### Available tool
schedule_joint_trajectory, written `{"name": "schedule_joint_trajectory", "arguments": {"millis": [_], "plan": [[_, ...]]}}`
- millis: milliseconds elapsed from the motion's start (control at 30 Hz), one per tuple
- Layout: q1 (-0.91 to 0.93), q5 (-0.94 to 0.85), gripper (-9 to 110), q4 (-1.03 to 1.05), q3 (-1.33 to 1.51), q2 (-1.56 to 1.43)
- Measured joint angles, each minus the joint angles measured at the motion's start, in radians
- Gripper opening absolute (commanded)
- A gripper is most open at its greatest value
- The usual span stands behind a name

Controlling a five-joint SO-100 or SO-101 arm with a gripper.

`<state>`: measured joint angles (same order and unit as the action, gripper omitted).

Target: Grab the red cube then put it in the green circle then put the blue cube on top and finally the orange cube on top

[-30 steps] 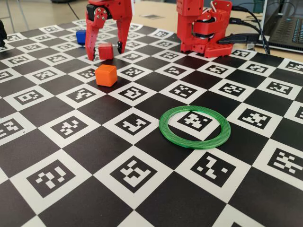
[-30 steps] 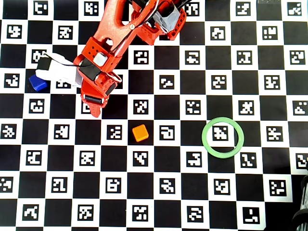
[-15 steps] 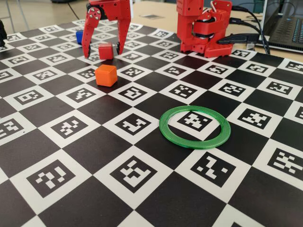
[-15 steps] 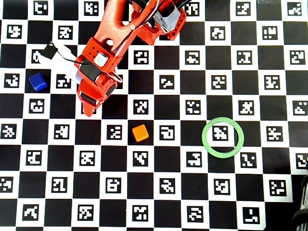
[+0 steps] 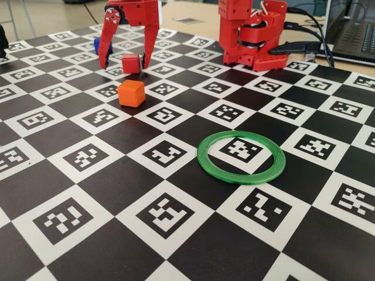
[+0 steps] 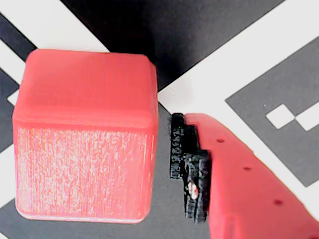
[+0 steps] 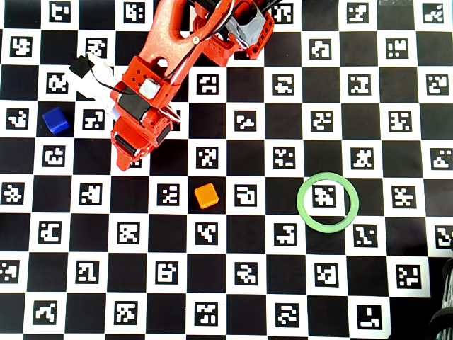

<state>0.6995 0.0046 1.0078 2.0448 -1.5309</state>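
Observation:
The red cube (image 5: 131,62) rests on the board at the back left, between the two fingers of my open gripper (image 5: 123,65). The wrist view shows the red cube (image 6: 84,134) close up, with a thin gap to the black pad of one fingertip (image 6: 187,164); the other finger is out of frame. From overhead the gripper (image 7: 131,152) hides the red cube. The blue cube (image 7: 55,120) lies left of the gripper. The orange cube (image 5: 131,93) sits just in front. The green circle (image 5: 240,179) lies empty to the right.
The board is a black-and-white chequer of printed markers (image 5: 164,213). My red arm base (image 5: 252,35) stands at the back, with cables and a laptop (image 5: 357,35) behind it on the right.
The gripper has shifted a little to the left and back around the red cube, uncovering the blue cube in the overhead view. The cubes and ring have stayed put.

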Motion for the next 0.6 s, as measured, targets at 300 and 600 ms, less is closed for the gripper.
{"name": "schedule_joint_trajectory", "arguments": {"millis": [300,600], "plan": [[0.000,0.008,29,0.000,0.000,0.000],[0.000,0.008,9,0.000,0.000,0.000]]}}
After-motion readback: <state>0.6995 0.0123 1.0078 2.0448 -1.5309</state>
